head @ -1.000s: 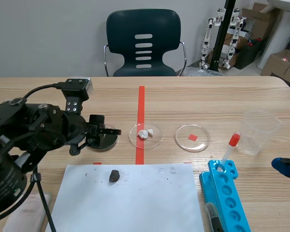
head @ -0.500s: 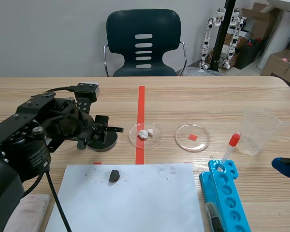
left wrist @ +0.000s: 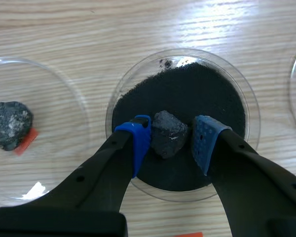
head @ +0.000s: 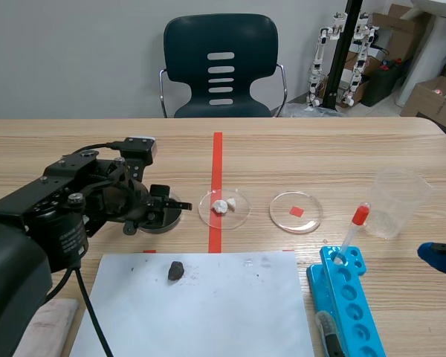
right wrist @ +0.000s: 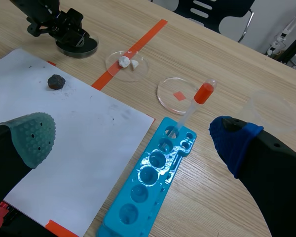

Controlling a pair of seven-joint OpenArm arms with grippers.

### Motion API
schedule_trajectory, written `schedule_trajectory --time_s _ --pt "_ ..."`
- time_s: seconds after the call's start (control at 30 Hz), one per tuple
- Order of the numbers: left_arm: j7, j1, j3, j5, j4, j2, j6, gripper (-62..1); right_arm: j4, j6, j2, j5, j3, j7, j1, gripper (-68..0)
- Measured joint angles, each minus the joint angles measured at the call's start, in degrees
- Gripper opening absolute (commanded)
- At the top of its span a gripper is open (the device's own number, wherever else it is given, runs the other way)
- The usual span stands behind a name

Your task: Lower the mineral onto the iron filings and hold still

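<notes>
The mineral [left wrist: 168, 132] is clamped tight in the left pincer [left wrist: 171, 136], seemingly resting on the iron filings [left wrist: 187, 91] in their dish [left wrist: 116, 106]. Over the last second the arm has sunk lower, so the lowering looks finished and only the holding still remains.

The black left arm [head: 52, 216] carried a pale-topped camera box [head: 140, 141] and a looping black cable [head: 83, 297]; the left gripper [left wrist: 170, 138] wore blue dotted pads, the right gripper [right wrist: 132, 136] one grey-green, one blue.
</notes>
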Motion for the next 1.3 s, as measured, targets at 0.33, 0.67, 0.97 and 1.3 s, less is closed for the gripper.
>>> schedule_trajectory --time_s 0.33,0.67,0.97,1.3 --pt "-0.24 -0.02 0.0 0.02 -0.2 0.5 0.0 -47.9 0.0 -0.02 0.0 0.0 0.0 0.0 0.0 0.4" --pt "-0.35 -0.02 0.0 0.02 -0.2 0.5 0.0 -47.9 0.0 -0.02 0.0 0.0 0.0 0.0 0.0 0.4" --pt "-0.35 -0.02 0.0 0.02 -0.2 0.5 0.0 -47.9 0.0 -0.02 0.0 0.0 0.0 0.0 0.0 0.4" --pt "-1.2 -0.02 0.0 0.02 -0.11 0.5 0.0 -47.9 0.0 -0.02 0.0 0.0 0.0 0.0 0.0 0.4"
